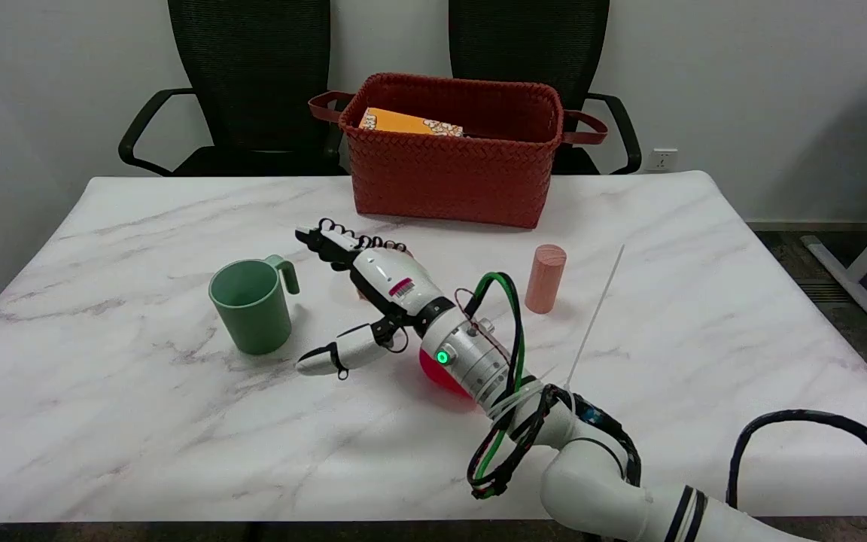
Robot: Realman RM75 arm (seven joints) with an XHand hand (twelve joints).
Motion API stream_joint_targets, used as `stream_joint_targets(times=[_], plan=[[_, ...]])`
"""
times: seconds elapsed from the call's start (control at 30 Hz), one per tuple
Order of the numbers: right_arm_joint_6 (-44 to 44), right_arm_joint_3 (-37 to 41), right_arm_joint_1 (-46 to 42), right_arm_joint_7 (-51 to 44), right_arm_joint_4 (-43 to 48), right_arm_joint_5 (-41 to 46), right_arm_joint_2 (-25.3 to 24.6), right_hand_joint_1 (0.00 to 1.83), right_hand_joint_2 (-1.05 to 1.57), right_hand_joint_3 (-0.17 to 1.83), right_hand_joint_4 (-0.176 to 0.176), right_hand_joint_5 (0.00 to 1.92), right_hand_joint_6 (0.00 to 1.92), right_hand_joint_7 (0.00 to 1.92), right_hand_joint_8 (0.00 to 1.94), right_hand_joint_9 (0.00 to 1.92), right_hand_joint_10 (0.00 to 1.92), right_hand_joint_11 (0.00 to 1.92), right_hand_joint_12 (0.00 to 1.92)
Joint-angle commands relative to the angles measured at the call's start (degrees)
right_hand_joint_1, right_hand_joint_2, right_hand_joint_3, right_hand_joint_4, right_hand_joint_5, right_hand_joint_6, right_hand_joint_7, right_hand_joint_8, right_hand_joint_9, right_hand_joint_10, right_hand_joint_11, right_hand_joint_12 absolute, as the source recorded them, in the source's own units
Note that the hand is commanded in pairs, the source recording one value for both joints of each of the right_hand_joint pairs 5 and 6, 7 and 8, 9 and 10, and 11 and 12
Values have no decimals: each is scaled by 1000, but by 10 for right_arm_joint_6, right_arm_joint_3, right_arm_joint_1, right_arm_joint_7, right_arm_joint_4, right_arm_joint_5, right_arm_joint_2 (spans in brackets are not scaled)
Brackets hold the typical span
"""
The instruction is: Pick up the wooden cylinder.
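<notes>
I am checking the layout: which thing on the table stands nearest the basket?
The wooden cylinder, upright, right of the robot hand. The green mug stands farther from the basket.

On the table, the mug sits left of the cylinder, basket behind both.

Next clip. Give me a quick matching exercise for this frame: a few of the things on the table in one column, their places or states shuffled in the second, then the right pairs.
Things:
1. pale wooden cylinder
2. green plastic mug
3. red woven basket
4. right robot hand

Places or states:
A. at the table's far edge, an orange box inside
B. open, fingers spread, holding nothing
C. upright, to the picture's right of the arm
D. at picture left, handle toward the hand

Pairs: 1-C, 2-D, 3-A, 4-B
</notes>
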Motion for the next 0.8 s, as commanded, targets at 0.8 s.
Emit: stream_joint_targets(times=[0.8], plan=[[0,15,1,-2,2,4,-12,1058,505,91,0,186,186,286,286,364,364,466,466]])
